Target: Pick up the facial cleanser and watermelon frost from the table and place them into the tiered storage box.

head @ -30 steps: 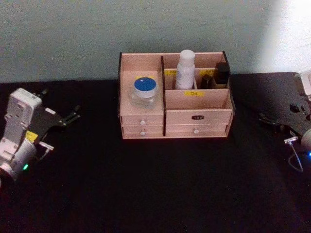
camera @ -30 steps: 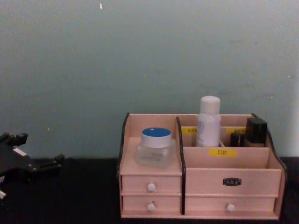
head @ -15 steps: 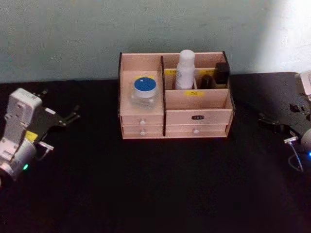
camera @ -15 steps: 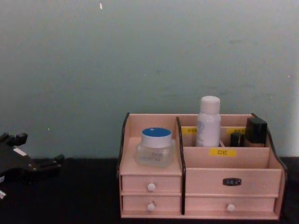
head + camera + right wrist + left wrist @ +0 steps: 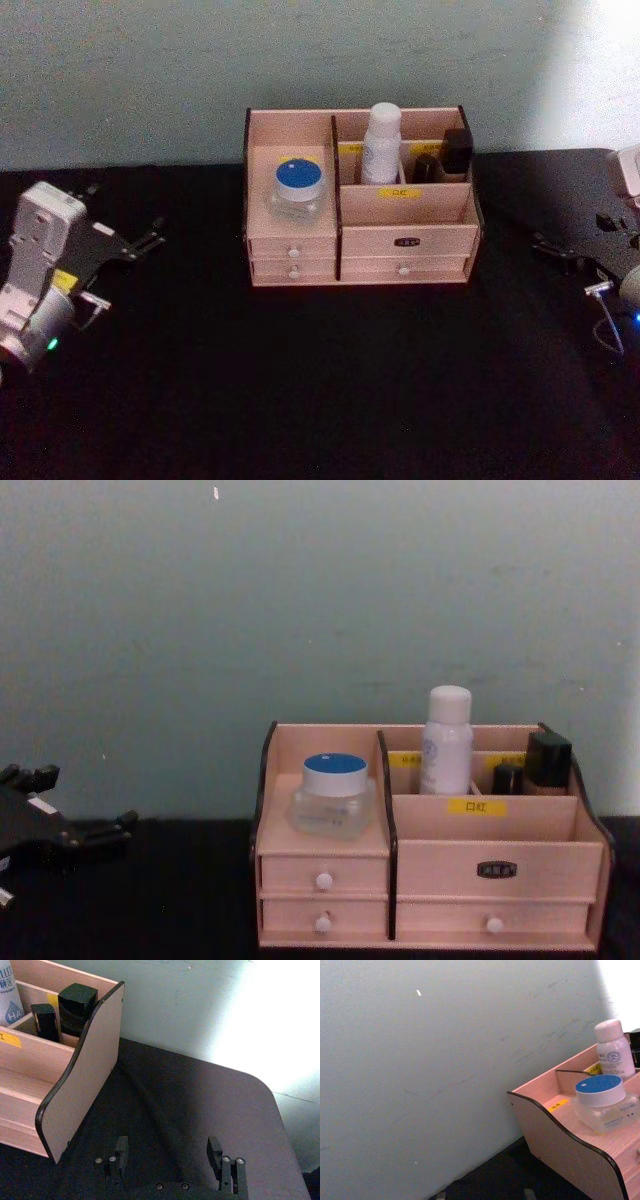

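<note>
- Head view: we see the tiered storage box point(image 5: 405, 204) at the back of the black table point(image 5: 320, 390), just before the pale wall point(image 5: 150, 70).
- Two small dark bottles point(image 5: 445, 155) stand in its rear right compartment, beside the facial cleanser point(image 5: 381, 144).
- Broad bare tabletop lies in front of the box and to both sides.
- Our left gripper point(image 5: 140, 243) rests well left of the box, fingers spread and empty; our right gripper point(image 5: 172, 1157) sits well right, jaws apart, holding nothing.
- The cleanser stands upright, long axis vertical, cap up.
- The watermelon frost point(image 5: 297, 190) sits upright on the left tier above the drawers, blue lid up.
</note>
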You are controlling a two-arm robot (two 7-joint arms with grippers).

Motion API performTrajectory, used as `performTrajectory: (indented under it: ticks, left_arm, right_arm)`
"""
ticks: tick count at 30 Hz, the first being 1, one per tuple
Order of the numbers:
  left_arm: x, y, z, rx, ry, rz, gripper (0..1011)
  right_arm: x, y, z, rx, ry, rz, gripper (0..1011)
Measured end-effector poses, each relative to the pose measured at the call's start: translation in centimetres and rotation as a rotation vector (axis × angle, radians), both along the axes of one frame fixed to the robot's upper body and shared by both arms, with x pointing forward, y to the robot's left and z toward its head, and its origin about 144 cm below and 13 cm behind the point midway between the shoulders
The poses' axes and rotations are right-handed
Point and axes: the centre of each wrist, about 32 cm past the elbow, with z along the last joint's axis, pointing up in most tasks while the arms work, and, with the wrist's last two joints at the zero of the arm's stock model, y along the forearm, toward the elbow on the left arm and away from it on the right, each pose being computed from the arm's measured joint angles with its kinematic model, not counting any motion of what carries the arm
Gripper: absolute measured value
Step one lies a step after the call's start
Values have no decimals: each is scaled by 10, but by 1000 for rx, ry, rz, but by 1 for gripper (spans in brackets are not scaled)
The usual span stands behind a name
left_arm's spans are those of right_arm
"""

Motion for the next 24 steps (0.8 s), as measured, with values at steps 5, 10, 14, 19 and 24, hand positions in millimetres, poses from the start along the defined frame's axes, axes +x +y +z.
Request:
performTrajectory:
  ticks: [5,10,14,19,24]
  left_arm:
    - [0,0,0,0,0,0,1001]
    - [0,0,0,0,0,0,1001]
    - [0,0,0,0,0,0,1001]
    - [0,0,0,0,0,0,1001]
    - [0,0,0,0,0,0,1001]
  right_arm:
    - [0,0,0,0,0,0,1003]
    - [0,0,0,0,0,0,1003]
    - [0,0,0,0,0,0,1003]
    - [0,0,0,0,0,0,1003]
    - [0,0,0,0,0,0,1002]
